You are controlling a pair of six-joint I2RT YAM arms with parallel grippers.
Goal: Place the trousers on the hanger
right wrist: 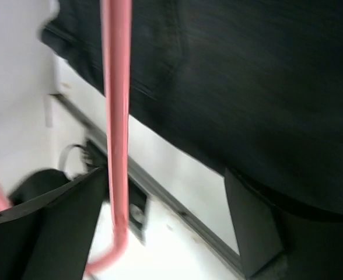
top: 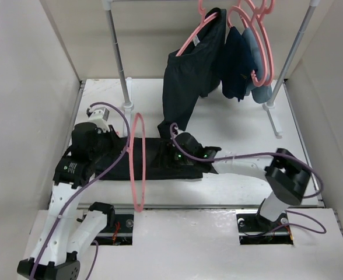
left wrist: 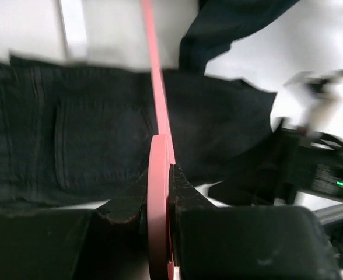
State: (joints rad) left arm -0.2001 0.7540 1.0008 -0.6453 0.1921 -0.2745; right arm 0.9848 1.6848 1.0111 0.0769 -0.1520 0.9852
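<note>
The black trousers (top: 160,160) lie folded across the table, left to right. The pink hanger (top: 138,163) is held on edge above them, its loop crossing the cloth. My left gripper (top: 125,150) is shut on the hanger's left side. In the left wrist view the gripper (left wrist: 163,192) pinches the pink hanger (left wrist: 157,105) above the trousers (left wrist: 72,146). My right gripper (top: 174,157) moves over the trousers' right part, open. In the right wrist view the gripper (right wrist: 165,227) holds nothing; the hanger (right wrist: 116,116) passes by its left finger, above the trousers (right wrist: 247,87).
A clothes rack stands at the back on two poles (top: 118,52) (top: 291,58). From it hang another black garment (top: 195,70), reaching down to the table, and navy and pale-blue clothes (top: 241,64) on pink hangers. The table's near edge (top: 218,205) runs just before the arms' bases.
</note>
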